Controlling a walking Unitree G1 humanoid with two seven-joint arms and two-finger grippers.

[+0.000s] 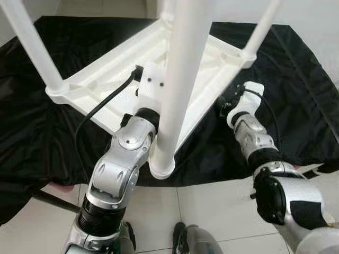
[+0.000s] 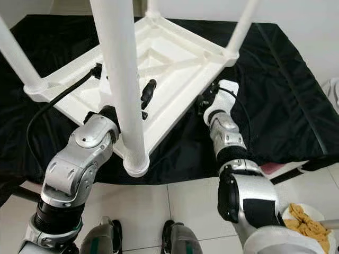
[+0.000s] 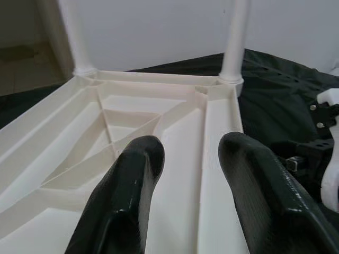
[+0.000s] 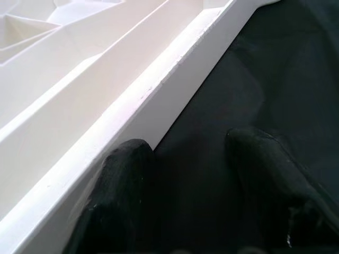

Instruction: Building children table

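A white plastic children's table lies upside down on a black cloth, its ribbed underside facing up. Four legs stand in its corner sockets: a near one, a left one, a far one and a right one. My left gripper hovers open over the underside beside the near leg, with nothing between its fingers. My right gripper is open at the table's right rim; one finger rests by the rim's outer wall, the other over the cloth.
The cloth covers a raised surface under the table, and pale tiles show below its near edge. Something round and white with a crumpled yellow cloth on it sits on the tiles at my right. My own feet stand close below the near leg.
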